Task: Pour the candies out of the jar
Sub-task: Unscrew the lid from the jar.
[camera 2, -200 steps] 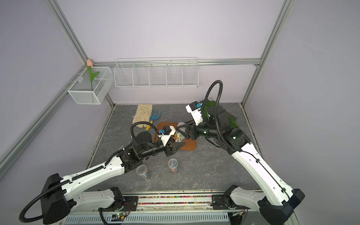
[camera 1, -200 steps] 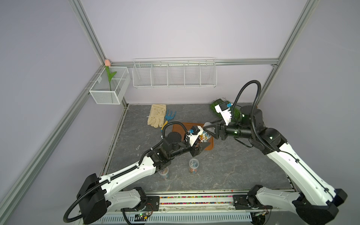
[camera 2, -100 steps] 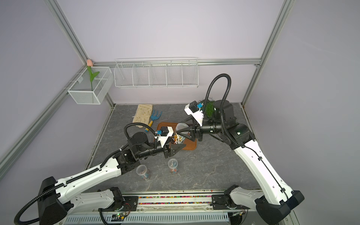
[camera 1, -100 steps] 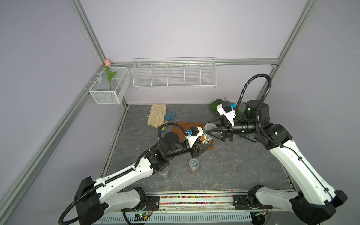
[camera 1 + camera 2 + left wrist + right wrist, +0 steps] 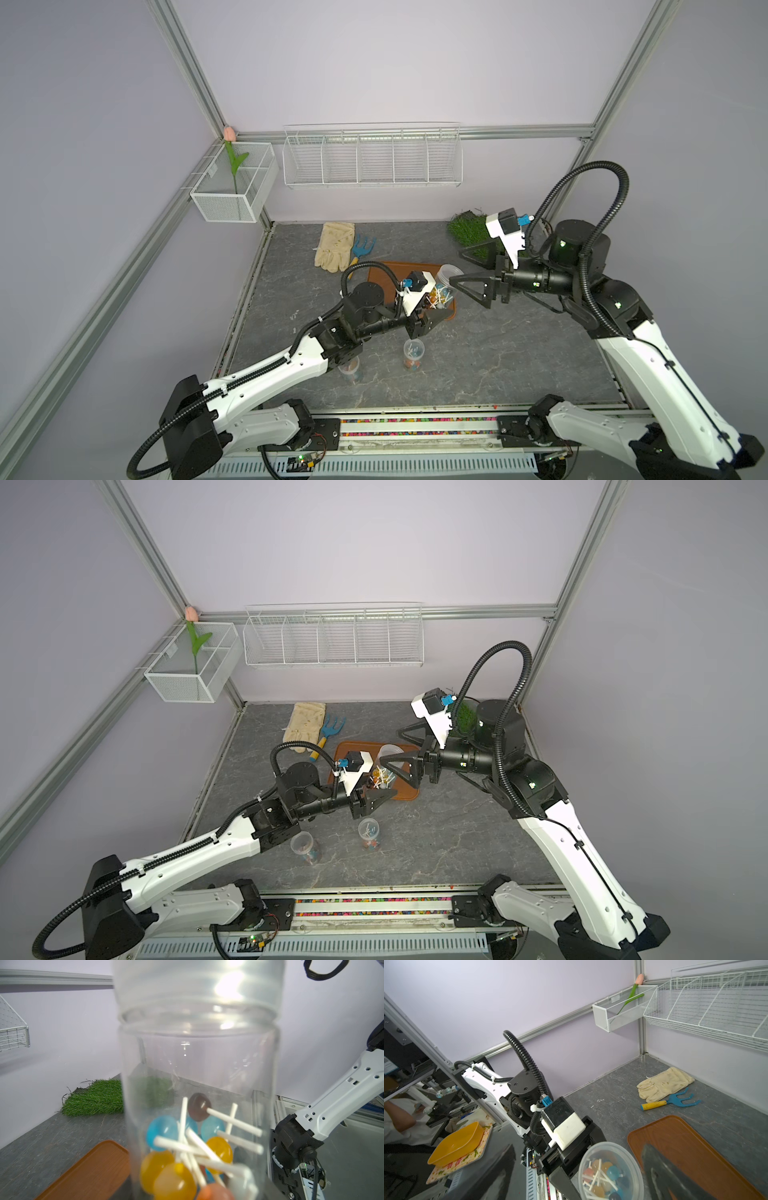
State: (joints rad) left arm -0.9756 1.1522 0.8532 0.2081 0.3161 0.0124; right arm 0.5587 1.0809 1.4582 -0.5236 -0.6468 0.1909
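Note:
A clear plastic jar (image 5: 445, 279) (image 5: 387, 757) (image 5: 197, 1053) (image 5: 610, 1169) is held above the brown tray (image 5: 388, 274) (image 5: 691, 1147), about upright with its mouth up. My left gripper (image 5: 437, 311) (image 5: 376, 788) is shut on its lower body. The candies (image 5: 187, 1147) (image 5: 602, 1176), blue, orange and dark brown lollipops with white sticks, lie heaped inside it. My right gripper (image 5: 457, 267) (image 5: 390, 748) (image 5: 579, 1145) stands open at the jar's mouth, with a finger on each side and a gap to both. Whether a clear lid covers the mouth I cannot tell.
Two small clear jars (image 5: 413, 353) (image 5: 350, 370) stand on the grey table near the front. A cream glove (image 5: 334, 247) and a blue hand rake (image 5: 363, 248) lie at the back. A grass mat (image 5: 469, 228) is at the back right. White wire baskets (image 5: 372, 156) hang on the wall.
The right gripper's jaws have spread wide and the right arm has drawn back to the right from the jar's top. The left arm still holds the jar and has shifted slightly.

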